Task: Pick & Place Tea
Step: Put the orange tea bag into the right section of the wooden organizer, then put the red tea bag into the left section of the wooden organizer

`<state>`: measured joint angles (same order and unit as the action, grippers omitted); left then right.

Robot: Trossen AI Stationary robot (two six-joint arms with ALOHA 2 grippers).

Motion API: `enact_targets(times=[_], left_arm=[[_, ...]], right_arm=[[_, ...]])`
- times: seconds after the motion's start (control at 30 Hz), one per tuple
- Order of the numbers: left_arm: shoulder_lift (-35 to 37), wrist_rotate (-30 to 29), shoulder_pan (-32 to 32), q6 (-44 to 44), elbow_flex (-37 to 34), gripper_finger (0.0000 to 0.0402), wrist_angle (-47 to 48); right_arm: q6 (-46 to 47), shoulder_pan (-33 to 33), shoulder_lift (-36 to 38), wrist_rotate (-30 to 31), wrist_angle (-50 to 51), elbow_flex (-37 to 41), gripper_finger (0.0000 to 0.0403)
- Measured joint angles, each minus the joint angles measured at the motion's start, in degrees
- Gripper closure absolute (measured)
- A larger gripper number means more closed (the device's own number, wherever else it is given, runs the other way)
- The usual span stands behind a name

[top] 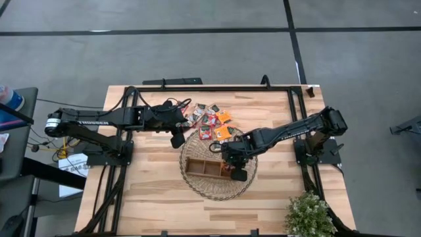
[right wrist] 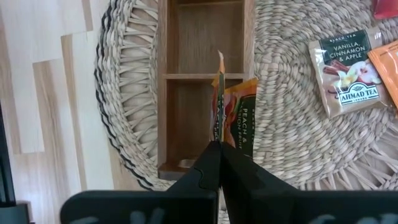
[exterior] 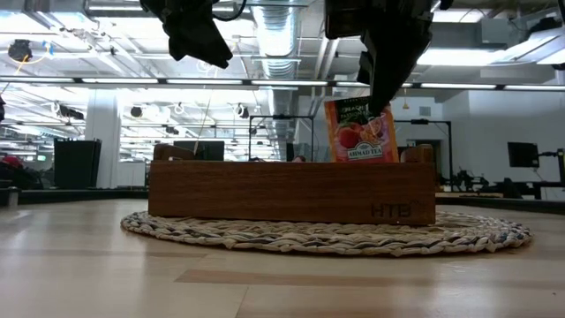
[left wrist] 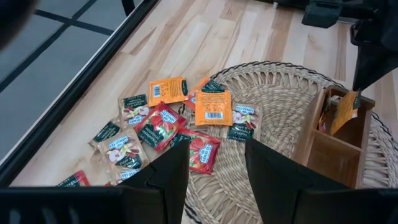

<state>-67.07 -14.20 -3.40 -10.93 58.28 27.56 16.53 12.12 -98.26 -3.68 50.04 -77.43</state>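
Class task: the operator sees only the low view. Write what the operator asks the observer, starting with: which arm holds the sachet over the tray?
Observer: The right gripper, shut on the orange sachet, edge up.
Operator: Which compartment is under it?
Observer: The end one of the tray, on the right arm's side; it already holds a sachet.
Operator: Where is the other tea?
Observer: The loose sachets lie spread across the mat's far edge and the table.
Operator: And the left gripper?
Observer: The left gripper hangs open beside that pile, holding nothing.

The wooden tray (exterior: 291, 190) bears "HTB", the sachet (exterior: 359, 131) standing in it reads "AHMAD TEA" (peach), and a sachet (right wrist: 347, 71) beside the tray reads "VANILLA, CINNAMON & APPLE".
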Motion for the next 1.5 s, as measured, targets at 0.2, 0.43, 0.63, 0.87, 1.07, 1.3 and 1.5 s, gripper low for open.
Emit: enact_targets(times=[0.2, 0.43, 0.63, 0.87, 1.07, 1.3, 1.5], left_arm=[[0.00, -0.04, 0.00, 1.13, 0.00, 0.0252, -0.44], [0.02, -0.08, 0.00, 1.23, 0.00, 0.0252, -0.71], [0.02, -0.11, 0.00, 1.23, 0.00, 0.0252, -0.71], [0.02, -0.14, -0.01, 1.23, 0.00, 0.0252, -0.73], [0.02, -0.15, -0.02, 1.24, 0.00, 0.0252, -0.88], [0.02, -0.19, -0.02, 2.59, 0.00, 0.0252, -0.82], [-0.72, -0.83, -1.90, 4.47, 0.00, 0.0252, 0.17]], right_arm=[[0.03, -0.16, -0.10, -0.69, 0.07, 0.00, 0.0403], [0.09, -0.35, -3.05, -2.38, -0.07, -0.04, 0.0403], [1.54, -0.26, -4.22, -2.40, 0.13, 0.01, 0.0403], [1.93, -1.19, -3.61, -2.42, 0.43, -0.02, 0.0374], [1.95, -1.44, -3.63, -2.40, 2.63, -0.58, 0.0322], [-1.62, -1.82, -2.92, -1.91, 6.57, -7.07, 0.0292], [-2.89, -2.91, -0.99, 2.28, 8.99, -12.54, 0.0285]])
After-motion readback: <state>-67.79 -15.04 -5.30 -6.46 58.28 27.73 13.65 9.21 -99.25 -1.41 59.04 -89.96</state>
